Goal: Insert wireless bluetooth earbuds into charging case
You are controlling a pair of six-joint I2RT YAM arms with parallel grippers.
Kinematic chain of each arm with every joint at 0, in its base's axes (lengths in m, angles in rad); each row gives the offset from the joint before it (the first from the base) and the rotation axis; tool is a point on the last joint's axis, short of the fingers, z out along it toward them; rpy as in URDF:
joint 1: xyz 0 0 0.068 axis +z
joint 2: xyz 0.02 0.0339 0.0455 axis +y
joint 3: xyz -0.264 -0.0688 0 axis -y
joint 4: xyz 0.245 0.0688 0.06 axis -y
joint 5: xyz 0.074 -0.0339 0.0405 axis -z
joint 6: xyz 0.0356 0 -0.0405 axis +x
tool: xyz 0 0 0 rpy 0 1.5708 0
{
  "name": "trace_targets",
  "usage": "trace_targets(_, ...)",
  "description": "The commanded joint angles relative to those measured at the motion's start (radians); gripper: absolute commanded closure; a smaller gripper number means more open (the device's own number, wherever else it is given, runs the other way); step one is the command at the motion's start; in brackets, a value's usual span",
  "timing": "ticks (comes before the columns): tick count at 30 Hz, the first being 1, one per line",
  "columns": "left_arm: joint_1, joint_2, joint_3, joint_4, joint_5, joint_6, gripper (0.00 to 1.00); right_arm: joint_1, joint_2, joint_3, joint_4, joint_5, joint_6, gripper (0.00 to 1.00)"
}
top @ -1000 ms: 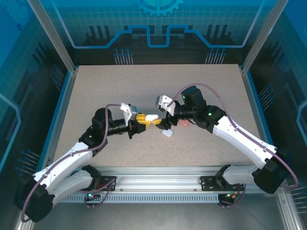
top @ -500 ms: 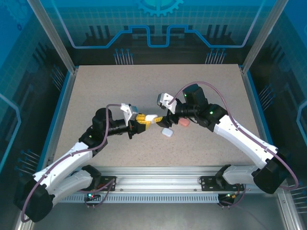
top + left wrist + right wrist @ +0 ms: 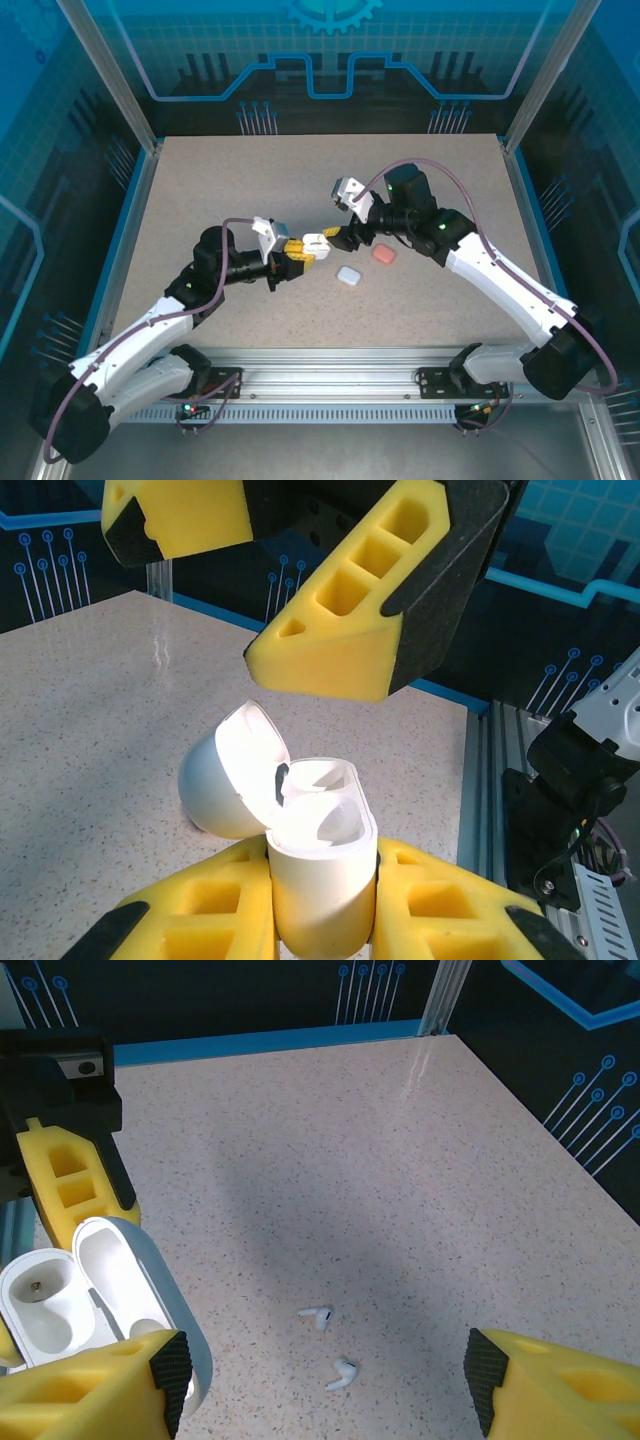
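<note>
My left gripper [image 3: 303, 248] is shut on an open white charging case [image 3: 320, 870], gripping its body upright with the lid [image 3: 235, 780] swung back. The two wells look empty. My right gripper [image 3: 337, 233] hangs open just above and beyond the case with nothing in it; its yellow fingers [image 3: 340, 640] show at the top of the left wrist view. In the right wrist view, two white earbuds [image 3: 317, 1315] [image 3: 342, 1372] lie on the table between the right gripper's [image 3: 320, 1400] spread fingers, to the right of the held case [image 3: 60, 1300].
A closed white case [image 3: 348, 275] and a pink case [image 3: 383, 254] lie on the speckled table [image 3: 250, 180], just near of the right gripper. A metal rail [image 3: 330, 360] runs along the near edge, with blue walls around the table.
The right gripper has risen and drawn back toward the far side. The left gripper has stayed in place with the open case.
</note>
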Motion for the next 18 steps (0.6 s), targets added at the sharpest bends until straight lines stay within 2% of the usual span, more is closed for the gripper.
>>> trace_targets(1,-0.004,-0.017,-0.011,0.012,0.028,0.019,0.92,-0.013,-0.018,0.014,0.016,-0.023,0.026,0.24)
trace_targets(6,-0.005,-0.025,-0.027,0.012,0.012,0.021,0.92,-0.036,-0.086,-0.04,0.065,-0.028,0.084,0.2)
trace_targets(8,-0.005,-0.042,-0.04,0.012,0.0,0.017,0.93,-0.047,-0.108,-0.057,0.066,-0.004,0.124,0.13)
trace_targets(10,-0.004,-0.069,-0.057,0.017,-0.02,0.013,0.94,-0.054,-0.12,-0.075,0.073,-0.002,0.188,0.0)
trace_targets(12,-0.004,-0.102,-0.082,0.034,-0.043,0.008,0.95,-0.056,-0.11,-0.093,0.093,-0.016,0.291,0.0)
trace_targets(16,-0.004,-0.186,-0.12,0.022,-0.084,0.014,0.97,-0.064,-0.012,-0.052,0.005,-0.044,0.436,0.0)
trace_targets(18,-0.004,-0.218,-0.125,-0.005,-0.1,0.022,0.97,-0.099,0.058,-0.037,-0.002,-0.143,0.495,0.0)
